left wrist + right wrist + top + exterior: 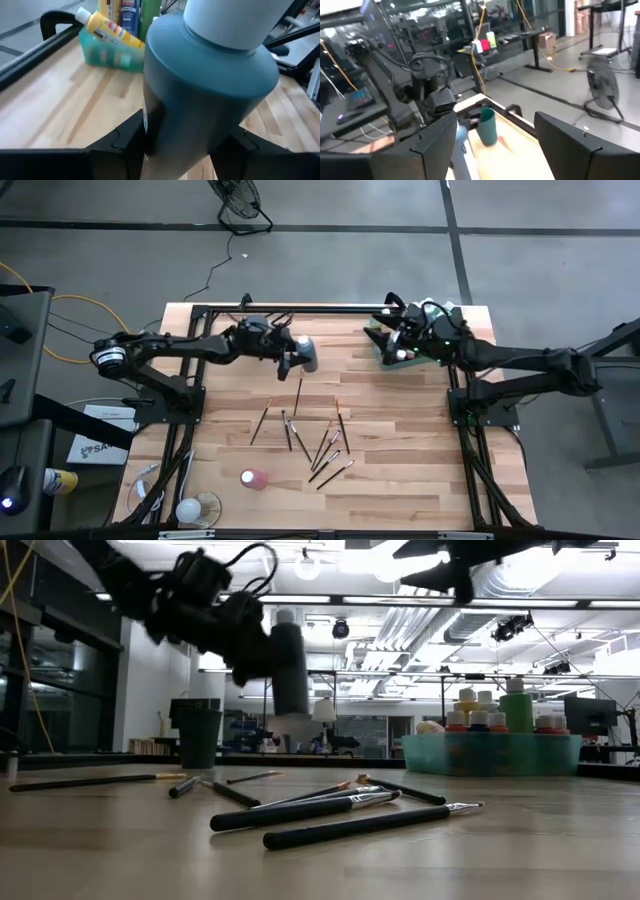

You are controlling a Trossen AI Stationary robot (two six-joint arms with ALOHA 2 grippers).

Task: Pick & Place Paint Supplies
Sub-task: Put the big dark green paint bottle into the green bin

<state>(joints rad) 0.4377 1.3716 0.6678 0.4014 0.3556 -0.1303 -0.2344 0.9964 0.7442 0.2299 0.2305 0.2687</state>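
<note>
The left gripper is clamped on a blue-grey plastic paint bottle with white cap, lifted above the bench near its far edge. The right gripper, fingers apart, hangs over the translucent green tray at the far right corner.

The left arm reaches in from its base toward the middle of the counter, its left end effector raised above the wood; its two dark fingers are closed on a blue paint bottle (white cap pointing up); the right arm stretches in from the opposite side, its right end effector aloft near the far edge, fingers spread apart with nothing between them.
</note>
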